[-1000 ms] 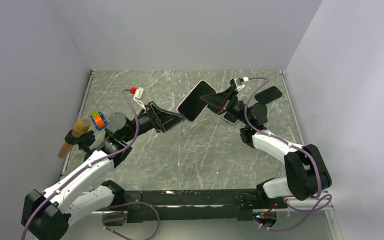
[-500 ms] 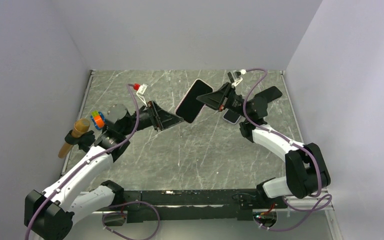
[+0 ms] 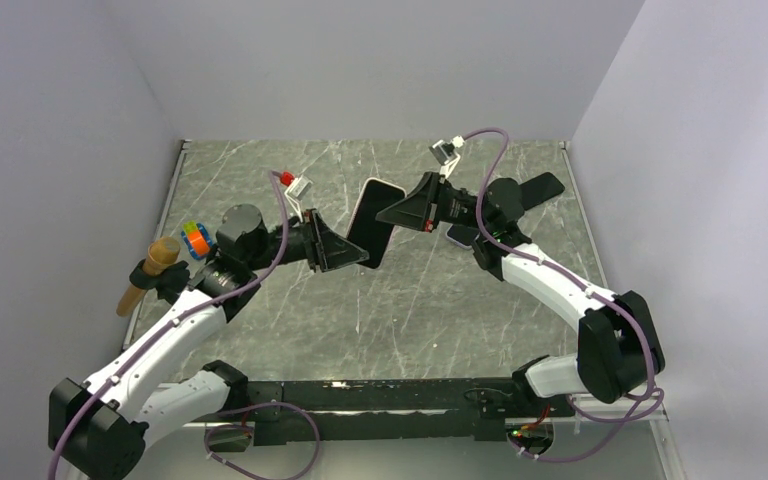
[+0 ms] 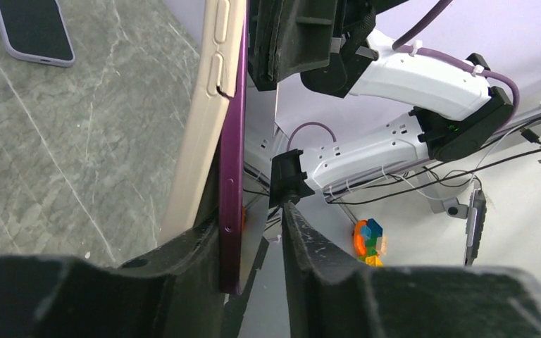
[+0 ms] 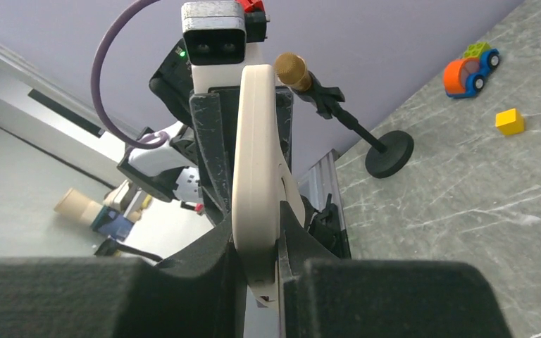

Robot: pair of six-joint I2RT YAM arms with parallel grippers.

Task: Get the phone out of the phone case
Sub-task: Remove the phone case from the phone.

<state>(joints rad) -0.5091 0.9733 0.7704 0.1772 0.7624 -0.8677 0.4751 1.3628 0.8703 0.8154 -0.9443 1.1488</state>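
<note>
The left gripper's (image 4: pixel 253 236) jaws are closing on the purple phone (image 4: pixel 231 176) at its left end. The right gripper's (image 5: pixel 257 243) jaws clamp the beige phone case (image 5: pixel 257 162), held above the tabletop (image 3: pixel 410 300).

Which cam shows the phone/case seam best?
Left wrist: the purple phone edge and beige case run side by side. Top external shows only the dark screen face; right wrist only the case edge-on.

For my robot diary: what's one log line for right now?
left fingers: closing on phone | right fingers: shut on case | held above table | phone not yet out
</note>
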